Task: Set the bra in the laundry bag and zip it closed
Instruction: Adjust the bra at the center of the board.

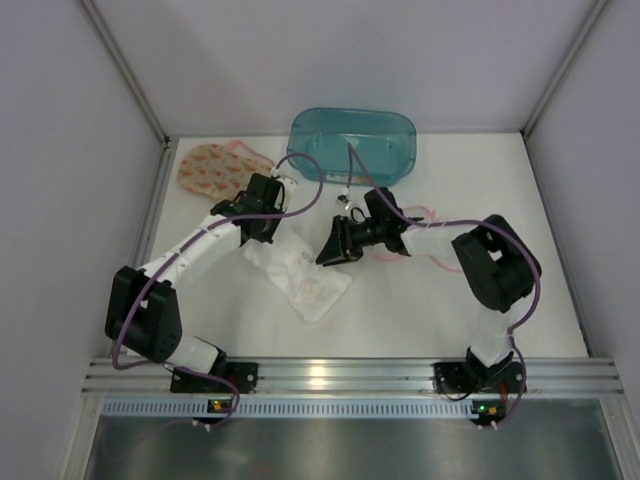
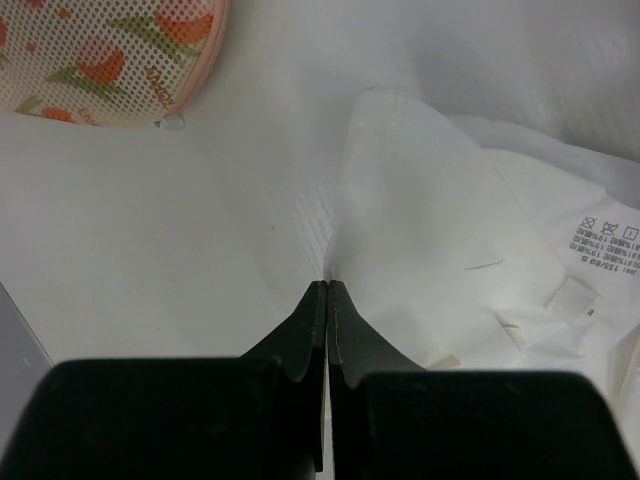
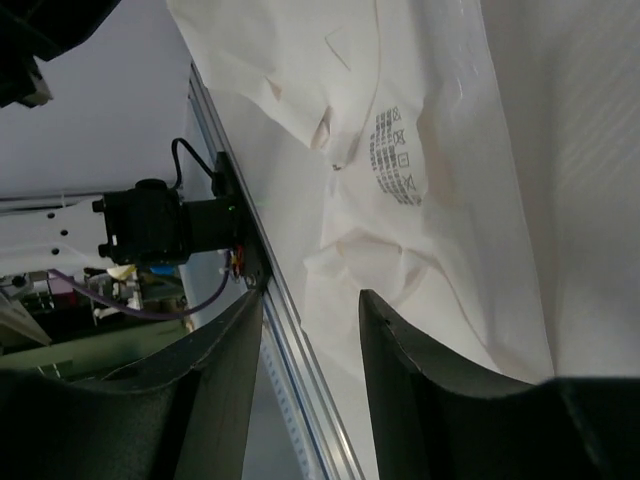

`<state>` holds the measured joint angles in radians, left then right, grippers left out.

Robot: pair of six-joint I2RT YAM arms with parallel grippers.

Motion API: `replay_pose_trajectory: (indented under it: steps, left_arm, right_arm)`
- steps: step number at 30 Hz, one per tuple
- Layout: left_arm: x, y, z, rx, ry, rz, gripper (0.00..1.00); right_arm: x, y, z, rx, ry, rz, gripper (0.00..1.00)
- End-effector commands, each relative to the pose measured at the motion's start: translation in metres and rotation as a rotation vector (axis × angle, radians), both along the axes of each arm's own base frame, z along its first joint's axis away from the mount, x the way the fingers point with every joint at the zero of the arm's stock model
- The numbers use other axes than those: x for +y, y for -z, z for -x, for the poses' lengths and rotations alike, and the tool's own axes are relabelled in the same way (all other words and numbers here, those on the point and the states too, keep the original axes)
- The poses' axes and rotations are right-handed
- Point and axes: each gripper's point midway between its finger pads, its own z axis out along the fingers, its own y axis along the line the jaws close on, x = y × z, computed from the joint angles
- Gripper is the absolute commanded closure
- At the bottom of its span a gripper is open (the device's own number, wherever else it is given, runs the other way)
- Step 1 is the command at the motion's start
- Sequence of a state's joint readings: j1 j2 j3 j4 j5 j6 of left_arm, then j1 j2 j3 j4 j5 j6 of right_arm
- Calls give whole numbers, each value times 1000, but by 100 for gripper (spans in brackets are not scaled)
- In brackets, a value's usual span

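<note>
Pinching bra point(image 2: 420, 230) edge: left gripper point(image 2: 328, 288).

Overhead camera looks down; both wrist cameras closely share the white bra point(image 2: 430, 230).

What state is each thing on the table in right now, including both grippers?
white bra: crumpled on the table, outside the bag.
laundry bag: lying flat at far left; zip unclear.
teal bin: upright, open top.
left gripper: shut, pinching the bra's edge.
right gripper: jaws apart at the bra, nothing between them.
</note>
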<state>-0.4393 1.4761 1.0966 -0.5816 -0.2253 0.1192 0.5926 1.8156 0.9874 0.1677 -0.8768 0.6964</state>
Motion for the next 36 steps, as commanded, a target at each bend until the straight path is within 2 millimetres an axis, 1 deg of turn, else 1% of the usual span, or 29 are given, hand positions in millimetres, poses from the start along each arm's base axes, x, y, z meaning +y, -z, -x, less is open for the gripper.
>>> replay_pose_trajectory:
  steps: [1, 2, 3, 5, 7, 8, 9, 11, 12, 15, 17, 19, 20, 21, 22, 23, 24, 26, 28, 29, 30, 32, 34, 35, 36]
  left_arm:
    - [-9, -40, -19, -129, 19, 52, 100]
    - [-9, -42, -20, -134, 20, 53, 100]
    - [-10, -44, -20, -138, 23, 56, 100]
    - [-12, -47, -21, -144, 25, 68, 100]
    - [-13, -49, -20, -147, 36, 74, 100]
    - [-14, -50, -20, -149, 37, 76, 100]
    - [-15, -51, -18, -149, 43, 84, 100]
    - [-16, -51, -17, -148, 55, 87, 100]
    - [-16, -52, -15, -152, 55, 91, 100]
    - [-18, -58, -13, -164, 72, 101, 100]
    - [-23, -60, -9, -164, 94, 119, 100]
    - [-26, -61, -4, -170, 107, 117, 100]
    - [-31, -62, -1, -172, 122, 117, 100]
    - [-33, -62, 2, -171, 130, 117, 100]
    - [-32, -60, 4, -168, 128, 108, 100]
    - [-36, -59, 8, -169, 143, 102, 100]
    - [-39, -58, 10, -168, 150, 98, 100]
    - [-47, -58, 17, -169, 166, 99, 100]
    - [-54, -58, 21, -166, 179, 105, 100]
    - [-60, -55, 27, -156, 191, 109, 100]
    - [-63, -54, 29, -152, 199, 108, 100]
    - [-72, -51, 36, -147, 224, 100, 100]
    - [-72, -44, 39, -139, 225, 79, 100]
    - [-76, -43, 42, -137, 234, 75, 100]
    - [-74, -41, 42, -137, 228, 62, 100]
  right_arm:
    - [40, -26, -14, -77, -12, -99, 56]
    - [44, -22, -14, -72, -15, -94, 57]
    - [49, -14, -18, -63, -9, -78, 57]
    - [56, -6, -18, -50, -12, -69, 59]
    - [66, -1, -24, -28, 4, -79, 63]
    - [68, 1, -27, -18, 15, -85, 68]
    - [70, 7, -30, -4, 34, -86, 72]
    - [76, 9, -33, 19, 50, -100, 80]
    - [77, 17, -33, 31, 56, -85, 81]
    - [78, 31, -31, 55, 68, -58, 87]
    - [79, 32, -32, 59, 72, -58, 91]
    - [81, 27, -33, 54, 67, -66, 92]
    - [82, 23, -33, 46, 60, -72, 92]
    - [83, 12, -34, 22, 49, -77, 93]
    - [81, 7, -37, 12, 53, -78, 93]
    - [80, 2, -39, 8, 62, -69, 92]
    - [79, -9, -40, -21, 63, -78, 92]
    - [77, -13, -44, -40, 73, -63, 92]
    - [75, -8, -44, -34, 70, -35, 92]
    - [75, -4, -46, -29, 80, -21, 92]
    - [75, 5, -45, -13, 80, -5, 92]
    - [75, 12, -46, 7, 81, 9, 93]
    - [74, 22, -43, 11, 70, 31, 93]
    - [74, 22, -43, 5, 66, 40, 94]
    - [73, 22, -43, -9, 54, 44, 94]
